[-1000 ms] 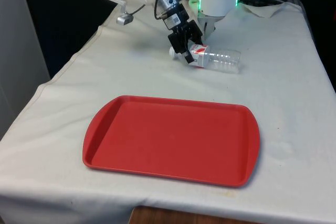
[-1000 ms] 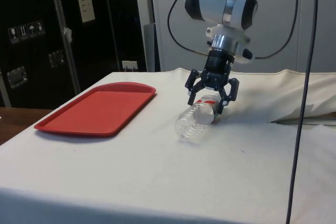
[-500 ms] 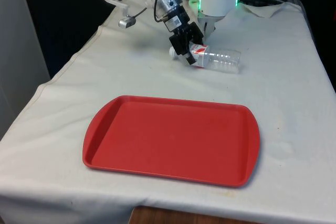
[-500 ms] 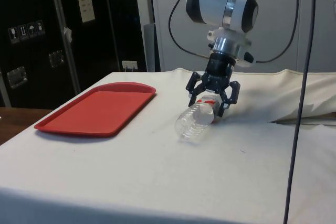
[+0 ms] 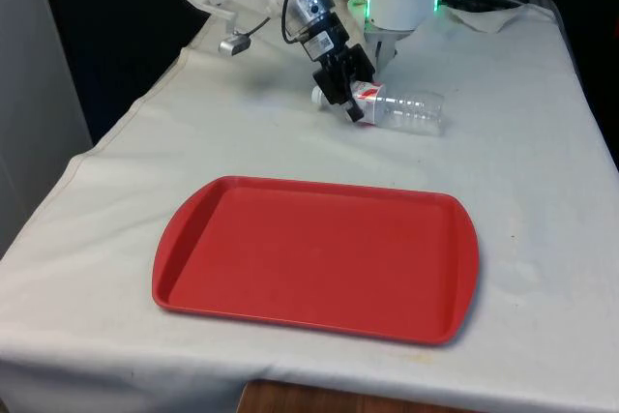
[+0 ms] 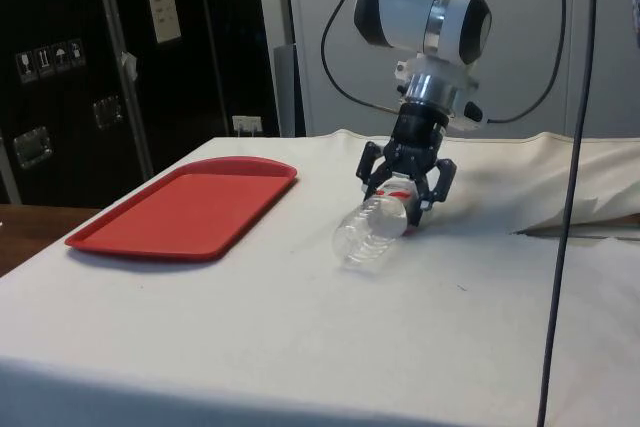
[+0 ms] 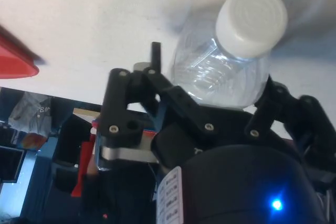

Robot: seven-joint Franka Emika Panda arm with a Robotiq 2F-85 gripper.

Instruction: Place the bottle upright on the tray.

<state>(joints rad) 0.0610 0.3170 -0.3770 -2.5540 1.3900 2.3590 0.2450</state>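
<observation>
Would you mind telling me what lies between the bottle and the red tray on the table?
Only bare white cloth lies between the bottle and the red tray, as the front view shows.

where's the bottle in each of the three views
Front view: the bottle lies on its side on the cloth beyond the red tray, cap end at the gripper.
Side view: the bottle lies right of the tray, under the gripper.
Wrist view: the bottle sits between the fingers, white cap towards the camera.
Shared landmark: the tray.
</observation>
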